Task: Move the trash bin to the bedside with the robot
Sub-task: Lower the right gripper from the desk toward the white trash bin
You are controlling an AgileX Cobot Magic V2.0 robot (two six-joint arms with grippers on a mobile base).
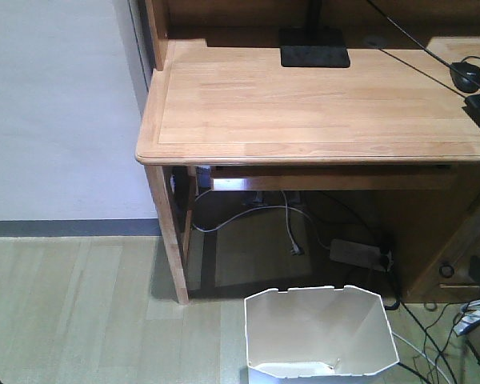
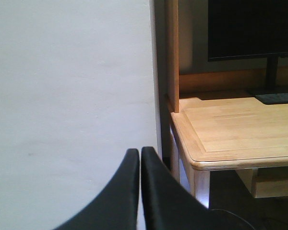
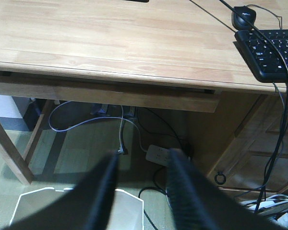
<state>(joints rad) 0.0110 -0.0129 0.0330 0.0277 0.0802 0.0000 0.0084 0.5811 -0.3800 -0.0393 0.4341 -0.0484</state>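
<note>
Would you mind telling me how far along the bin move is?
Nothing looks done yet: the trash bin stands on the floor in front of the wooden desk, and no bed is in view. In hand: the right gripper is open and clear of the bin, not gripping it; the left gripper is shut, empty. Left: grasp the bin and take it to the bedside.

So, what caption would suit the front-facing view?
White trash bin standing on the floor in front of a wooden desk.
</note>
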